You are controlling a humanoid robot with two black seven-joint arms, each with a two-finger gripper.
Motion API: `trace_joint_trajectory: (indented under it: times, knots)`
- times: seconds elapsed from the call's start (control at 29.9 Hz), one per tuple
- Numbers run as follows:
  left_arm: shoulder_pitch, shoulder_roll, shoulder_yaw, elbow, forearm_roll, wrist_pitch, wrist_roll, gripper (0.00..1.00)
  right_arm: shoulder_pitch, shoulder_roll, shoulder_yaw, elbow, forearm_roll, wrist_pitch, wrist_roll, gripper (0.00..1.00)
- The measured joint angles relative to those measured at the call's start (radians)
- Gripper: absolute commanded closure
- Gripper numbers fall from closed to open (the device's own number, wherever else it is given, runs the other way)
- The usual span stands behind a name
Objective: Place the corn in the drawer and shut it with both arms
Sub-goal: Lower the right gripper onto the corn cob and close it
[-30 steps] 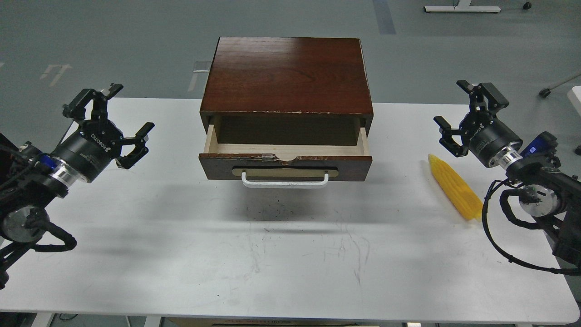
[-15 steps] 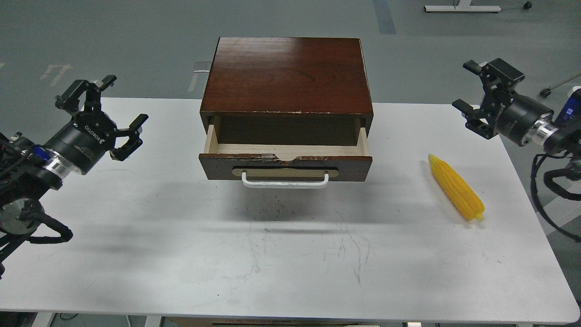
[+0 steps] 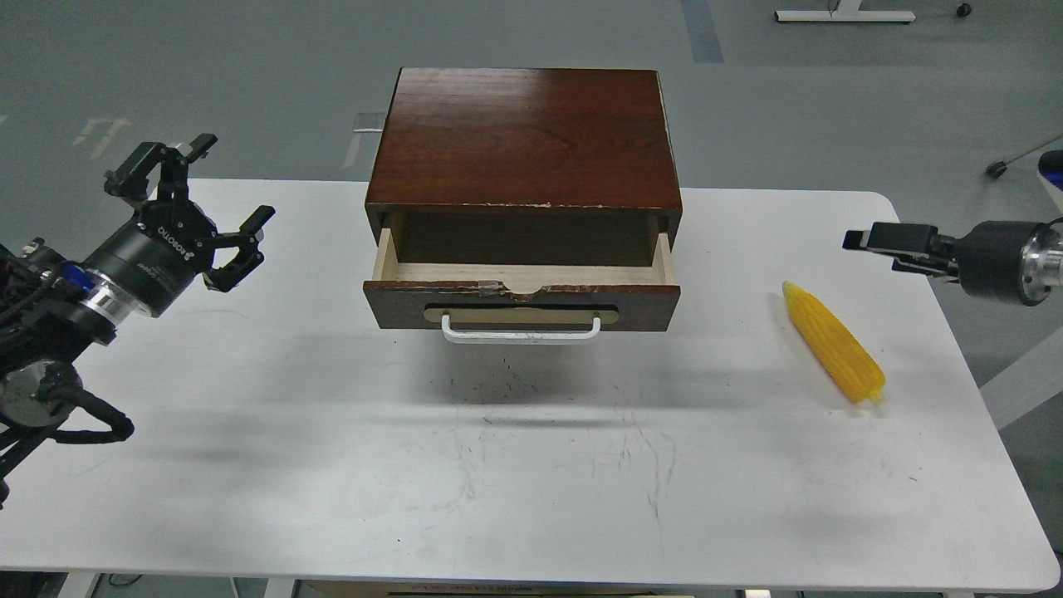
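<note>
The yellow corn (image 3: pixel 833 340) lies on the white table (image 3: pixel 531 465) at the right, its thin end pointing up-left. The drawer (image 3: pixel 521 301) of the dark brown cabinet (image 3: pixel 523 137) is pulled partly out, with a white bar handle (image 3: pixel 521 330); its pale inside shows nothing in it. My left gripper (image 3: pixel 234 178) is open and empty, held above the table's left side, well left of the drawer. My right gripper (image 3: pixel 868 239) is seen side-on above the table's right edge, up-right of the corn and apart from it; its fingers cannot be told apart.
The cabinet stands at the table's back middle. The right table edge runs to the right of the corn. Grey floor and a stand's base (image 3: pixel 843 14) lie beyond the table.
My right gripper has swung out and up to the right, then turned side-on and come down a little, away from the corn. My left gripper shifted slightly up-left. Corn and drawer have not moved.
</note>
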Motion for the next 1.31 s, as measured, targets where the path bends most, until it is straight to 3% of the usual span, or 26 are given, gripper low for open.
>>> trace_joint_trajectory:
  times: [0.33,0.74,0.84,0.94,1.04,1.31]
  knots:
    - [0.003,0.004,0.003,-0.001,0.003,0.0,0.0,0.0,-0.01,0.064,-0.154,-0.016,-0.021,-0.126,0.0,0.0]
    - [0.003,0.0,0.001,-0.001,0.009,0.0,0.0,0.0,-0.021,0.132,-0.222,-0.088,-0.022,-0.154,0.0,0.04]
    - [0.003,0.0,0.0,-0.001,0.009,0.0,0.0,0.0,-0.025,0.142,-0.229,-0.095,-0.022,-0.169,0.0,0.12]
    - [0.003,0.004,-0.001,-0.001,0.009,0.0,0.0,0.0,-0.038,0.152,-0.231,-0.103,-0.022,-0.178,0.0,0.26]
    - [0.003,0.004,-0.001,-0.001,0.009,0.0,0.0,0.0,-0.043,0.155,-0.231,-0.104,-0.022,-0.18,0.0,0.28]
    - [0.003,0.004,0.0,-0.003,0.009,0.0,0.0,0.0,-0.063,0.157,-0.231,-0.104,-0.022,-0.182,0.0,0.58]
